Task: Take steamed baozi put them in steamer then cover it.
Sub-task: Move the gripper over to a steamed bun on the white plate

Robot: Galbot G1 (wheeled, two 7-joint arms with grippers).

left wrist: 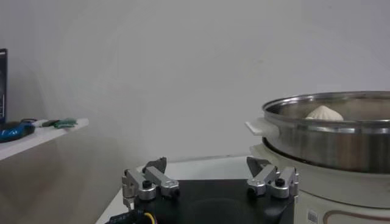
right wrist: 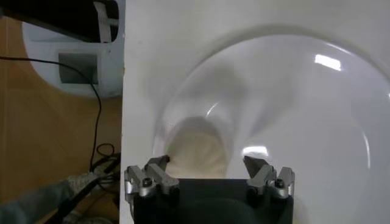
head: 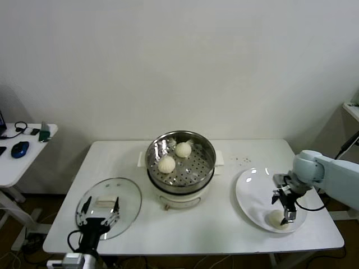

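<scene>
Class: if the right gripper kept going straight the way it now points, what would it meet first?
Most likely the steamed baozi on the white plate: the open right gripper points down at it, though the gap is unclear.

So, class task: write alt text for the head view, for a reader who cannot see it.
A steel steamer on a white table holds two baozi. At right, the open right gripper hangs over a third bun on a white plate. At left, the open left gripper waits by the glass lid.
</scene>
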